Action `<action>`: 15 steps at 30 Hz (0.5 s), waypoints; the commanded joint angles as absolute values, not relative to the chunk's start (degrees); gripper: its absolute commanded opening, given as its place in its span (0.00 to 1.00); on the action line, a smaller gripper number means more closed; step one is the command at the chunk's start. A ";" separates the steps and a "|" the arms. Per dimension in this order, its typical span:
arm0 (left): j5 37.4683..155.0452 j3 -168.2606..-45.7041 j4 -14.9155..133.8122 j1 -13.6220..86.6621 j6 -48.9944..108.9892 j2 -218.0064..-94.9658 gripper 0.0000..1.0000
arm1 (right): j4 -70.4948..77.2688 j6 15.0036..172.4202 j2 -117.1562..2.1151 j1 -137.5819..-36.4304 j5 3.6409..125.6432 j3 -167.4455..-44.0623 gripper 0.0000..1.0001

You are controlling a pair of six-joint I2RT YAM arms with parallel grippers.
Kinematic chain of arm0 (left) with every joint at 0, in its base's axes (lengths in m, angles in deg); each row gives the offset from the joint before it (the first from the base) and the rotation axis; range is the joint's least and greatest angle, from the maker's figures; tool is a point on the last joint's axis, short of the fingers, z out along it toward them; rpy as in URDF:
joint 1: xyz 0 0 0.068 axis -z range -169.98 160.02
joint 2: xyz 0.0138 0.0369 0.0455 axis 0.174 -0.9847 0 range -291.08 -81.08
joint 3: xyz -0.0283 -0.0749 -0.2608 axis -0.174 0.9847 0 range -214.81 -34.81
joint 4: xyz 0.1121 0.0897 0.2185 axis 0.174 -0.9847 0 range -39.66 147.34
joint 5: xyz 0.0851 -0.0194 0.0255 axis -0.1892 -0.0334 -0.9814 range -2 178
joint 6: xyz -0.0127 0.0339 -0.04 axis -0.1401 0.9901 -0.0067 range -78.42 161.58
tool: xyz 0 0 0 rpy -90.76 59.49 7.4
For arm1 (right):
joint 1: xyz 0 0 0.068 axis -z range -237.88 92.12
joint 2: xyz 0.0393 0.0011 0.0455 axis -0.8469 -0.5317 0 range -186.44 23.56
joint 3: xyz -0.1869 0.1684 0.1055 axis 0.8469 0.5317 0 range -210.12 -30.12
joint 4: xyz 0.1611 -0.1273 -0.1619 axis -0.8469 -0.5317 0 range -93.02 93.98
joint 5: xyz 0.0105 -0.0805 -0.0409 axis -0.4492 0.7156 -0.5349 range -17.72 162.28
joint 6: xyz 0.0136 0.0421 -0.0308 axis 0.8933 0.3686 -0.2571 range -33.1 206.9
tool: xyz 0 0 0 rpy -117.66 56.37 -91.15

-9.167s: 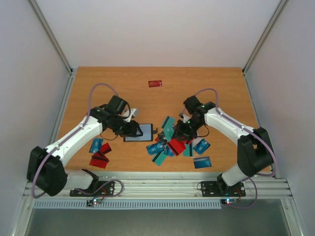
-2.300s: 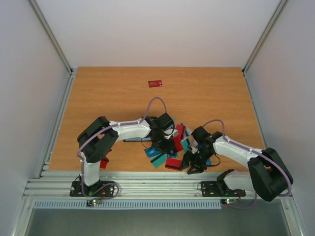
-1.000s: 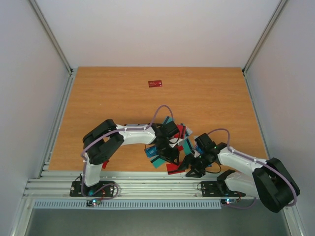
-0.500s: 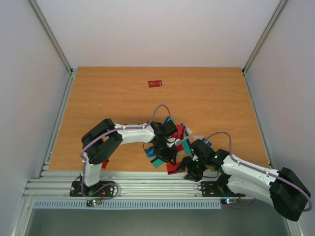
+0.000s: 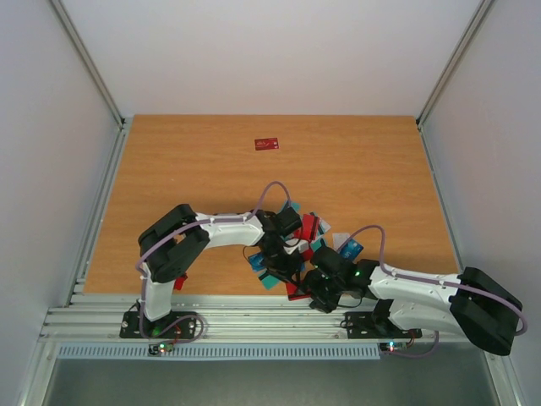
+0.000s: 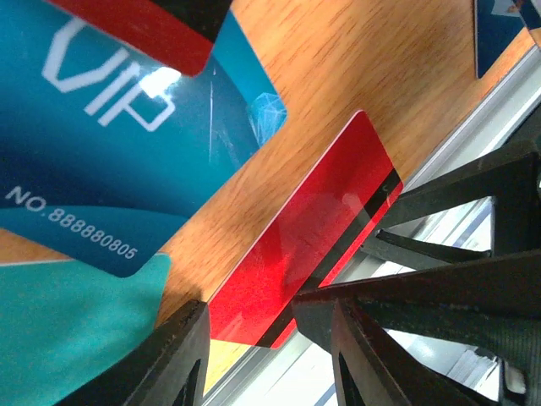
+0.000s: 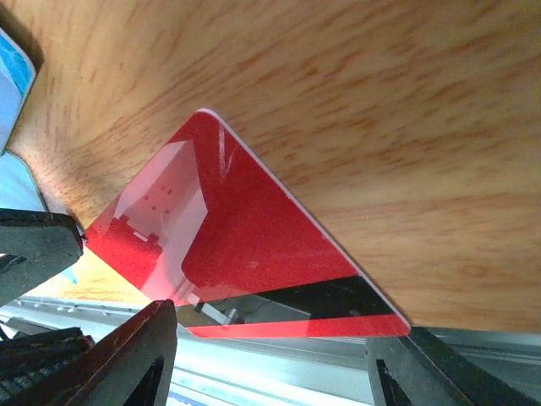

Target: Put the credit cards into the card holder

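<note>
Movement since before: right gripper [image 7: 270, 337] has moved toward the front table edge, jaws wide astride the red card [image 7: 254, 245]; left gripper [image 6: 258, 338] half-open, apparently holding nothing.

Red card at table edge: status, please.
Right gripper open, straddling red card. Left gripper at same card, grip unclear. Card flat at table edge. Blue card beside, not touching.

Left arm [image 5: 228, 227] bent rightward, jaws partly apart, right arm [image 5: 414, 286] stretched low leftward, jaws spread wide, wrists close together.
</note>
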State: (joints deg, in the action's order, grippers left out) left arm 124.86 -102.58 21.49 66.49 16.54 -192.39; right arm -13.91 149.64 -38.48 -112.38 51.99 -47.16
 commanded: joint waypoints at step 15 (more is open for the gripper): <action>130.79 -94.27 24.46 67.37 15.34 -191.24 0.41 | -8.71 156.30 -41.11 -116.50 61.88 -47.97 0.48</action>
